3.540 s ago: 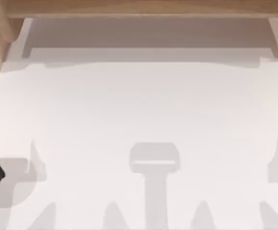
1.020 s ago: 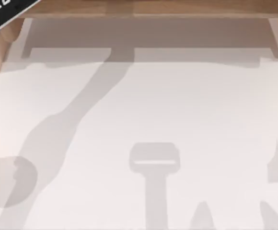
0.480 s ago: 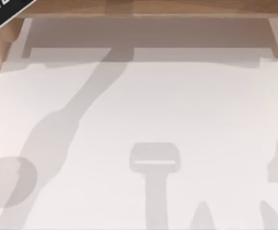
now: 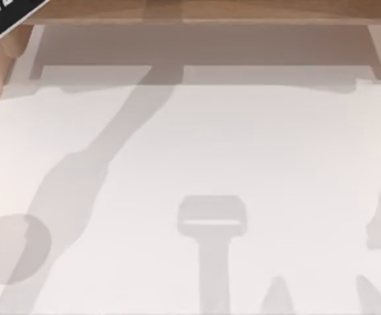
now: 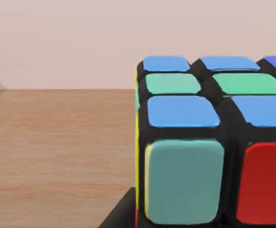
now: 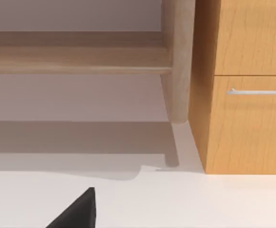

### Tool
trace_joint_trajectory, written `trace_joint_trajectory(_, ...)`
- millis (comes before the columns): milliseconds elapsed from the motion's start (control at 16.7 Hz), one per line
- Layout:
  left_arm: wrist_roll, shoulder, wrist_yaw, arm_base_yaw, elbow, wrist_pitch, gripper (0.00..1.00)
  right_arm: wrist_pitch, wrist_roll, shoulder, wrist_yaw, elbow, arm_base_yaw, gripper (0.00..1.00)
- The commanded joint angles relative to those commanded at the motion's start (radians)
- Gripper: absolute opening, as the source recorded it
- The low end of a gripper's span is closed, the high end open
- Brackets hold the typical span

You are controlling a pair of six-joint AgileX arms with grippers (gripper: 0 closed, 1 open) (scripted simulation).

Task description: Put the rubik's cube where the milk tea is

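Observation:
The rubik's cube (image 5: 209, 156) looms close in the left wrist view, with blue, green, teal and red stickers, just above a wooden surface (image 5: 57, 152). A black finger (image 5: 121, 216) of my left gripper lies against the cube's lower edge, so the gripper looks shut on the cube. In the top view, a black link of my left arm (image 4: 6, 16) with white lettering reaches over the far left corner. A black piece of my right gripper (image 6: 76, 211) hangs low over the white table. The milk tea is out of view.
A wooden shelf (image 4: 197, 12) on pale legs (image 4: 36, 49) runs along the table's far edge. The right wrist view has a shelf leg (image 6: 178, 61) and a wooden cabinet (image 6: 247, 85) with a metal drawer handle (image 6: 257, 91). Arm shadows cross the white table (image 4: 243, 144).
Since 3.5 s ago my left arm has left the table's left edge and swung to the far left corner over the shelf. Over the last second it has barely shifted.

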Motion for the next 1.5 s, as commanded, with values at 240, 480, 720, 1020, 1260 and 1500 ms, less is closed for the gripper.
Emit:
trace_joint_trajectory(240, 0.0, 0.0, 0.0, 0.0, 0.0, 0.0, 0.0, 0.0, 0.0, 0.0, 0.0, 0.0, 0.0, 1.0)
trace_joint_trajectory(480, 0.0, 0.0, 0.0, 0.0, 0.0, 0.0, 0.0, 0.0, 0.0, 0.0, 0.0, 0.0, 0.0, 1.0)
trace_joint_trajectory(720, 0.002, -0.001, 0.0, -0.003, 0.001, 0.0, 0.0, 0.0, 0.0, 0.0, 0.0, 0.0, 0.0, 1.0)
trace_joint_trajectory(1020, 0.002, 0.008, -0.001, -0.004, 0.047, -0.035, 0.0, 0.0, 0.0, 0.0, 0.0, 0.0, 0.0, 1.0)
trace_joint_trajectory(1260, 0.001, 0.011, -0.001, -0.004, 0.06, -0.047, 0.0, 0.0, 0.0, 0.0, 0.0, 0.0, 0.0, 1.0)
trace_joint_trajectory(1500, 0.014, -0.024, 0.006, 0.025, 0.071, -0.053, 0.0, 0.0, 0.0, 0.0, 0.0, 0.0, 0.0, 1.0)
